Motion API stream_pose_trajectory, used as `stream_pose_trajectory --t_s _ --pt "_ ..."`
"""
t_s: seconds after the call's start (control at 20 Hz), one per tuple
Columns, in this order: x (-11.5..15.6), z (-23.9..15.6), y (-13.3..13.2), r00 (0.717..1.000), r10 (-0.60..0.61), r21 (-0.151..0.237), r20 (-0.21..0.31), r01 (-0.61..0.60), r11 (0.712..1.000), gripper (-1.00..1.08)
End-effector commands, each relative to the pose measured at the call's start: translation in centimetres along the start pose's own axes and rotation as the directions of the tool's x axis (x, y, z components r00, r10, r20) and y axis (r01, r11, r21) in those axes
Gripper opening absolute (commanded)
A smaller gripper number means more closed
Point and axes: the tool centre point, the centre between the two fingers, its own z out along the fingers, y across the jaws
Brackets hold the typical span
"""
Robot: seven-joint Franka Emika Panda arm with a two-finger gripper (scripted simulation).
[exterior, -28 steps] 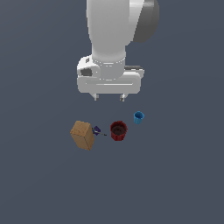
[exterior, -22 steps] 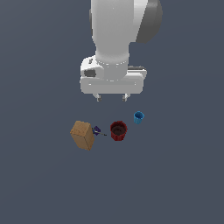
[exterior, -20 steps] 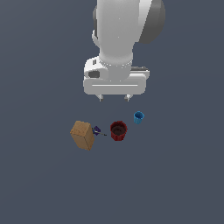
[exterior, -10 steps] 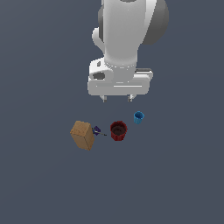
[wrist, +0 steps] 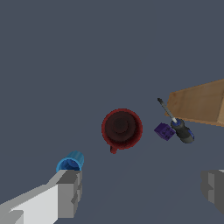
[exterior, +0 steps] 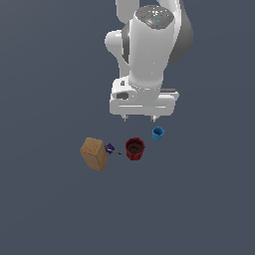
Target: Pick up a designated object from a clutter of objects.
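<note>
Your jaws [exterior: 139, 118] stand wide apart and hold nothing; in the wrist view one grey finger [wrist: 70, 193] shows at one side and the other finger at the opposite side, with bare surface between them. In the exterior view the white arm [exterior: 149, 55] hangs above the clutter, its two fingertips pointing down, clear of everything below.

The blue cup [exterior: 158, 133] you are after stands upright on the dark grey desk [exterior: 50, 209], at the exterior view's right end of the row of objects. It sits just below and slightly to the right of the nearer fingertip in that view. In the wrist view the same cup [wrist: 70, 162] appears just beside the grey finger, but you cannot tell from there whether they touch.

The dark red cup [exterior: 135, 149] stands near the blue one, apart from it, towards the exterior view's left. Further left lies a small purple block [exterior: 109, 148] with a thin dark tool [wrist: 176, 125] beside it, and then the tan box [exterior: 94, 153], tilted. No edge or corner of the desk is in view.
</note>
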Motion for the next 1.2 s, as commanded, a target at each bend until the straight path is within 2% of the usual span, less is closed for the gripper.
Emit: stream_pose_trajectory --t_s 0.0,0.3,0.7,1.15 --pt "-0.3 1.5 -1.0 1.0 0.019 -0.001 -0.002 -0.019 1.0 1.0" --pt "-1.6 6.0 -4.2 0.996 0.083 -0.002 -0.012 -0.083 0.997 1.0" --pt "-4.9 12.3 -8.7 0.984 0.174 0.009 -0.022 -0.174 0.985 1.0" --pt "-8.2 16.4 -11.5 0.97 0.24 0.025 -0.024 -0.24 0.971 1.0"
